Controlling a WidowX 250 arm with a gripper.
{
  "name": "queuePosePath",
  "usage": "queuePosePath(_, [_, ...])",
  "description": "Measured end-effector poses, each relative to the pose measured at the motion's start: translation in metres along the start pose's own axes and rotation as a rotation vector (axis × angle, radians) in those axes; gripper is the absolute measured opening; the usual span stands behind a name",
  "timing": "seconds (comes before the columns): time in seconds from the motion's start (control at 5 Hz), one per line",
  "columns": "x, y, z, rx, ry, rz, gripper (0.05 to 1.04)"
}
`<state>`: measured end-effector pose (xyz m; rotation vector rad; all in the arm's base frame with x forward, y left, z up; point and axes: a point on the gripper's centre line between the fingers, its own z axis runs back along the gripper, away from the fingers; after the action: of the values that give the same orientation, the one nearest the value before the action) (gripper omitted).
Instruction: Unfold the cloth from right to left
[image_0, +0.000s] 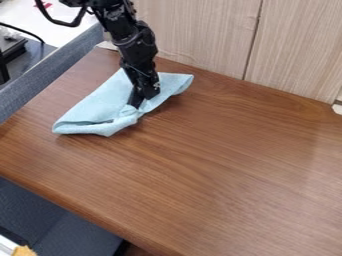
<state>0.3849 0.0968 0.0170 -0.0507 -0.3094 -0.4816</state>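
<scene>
Cloth (93, 109), pale blue, creased and folded, lies near the far left corner of the worktop (220, 165), its right tip close to the back edge and the pale panels (194, 35). The gripper (139, 101) points down onto it; whether parted or closed, I can't tell. Glossy brown grain runs rightward and to the near edge.

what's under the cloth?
The cloth lies on the brown table, bare wood visible around it. The covered patch is hidden, so can't say if anything else is under there. The pincer is down at the cloth, above that patch.
</scene>
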Motion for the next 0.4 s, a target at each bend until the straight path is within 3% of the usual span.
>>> queuePosePath(0.2, [-0.0013, -0.0003, -0.0001, 0.001, 0.010, -0.002, 0.372])
queuePosePath(0.4, [-0.0014, -0.0005, 0.0007, 0.001, 0.011, -0.001, 0.169])
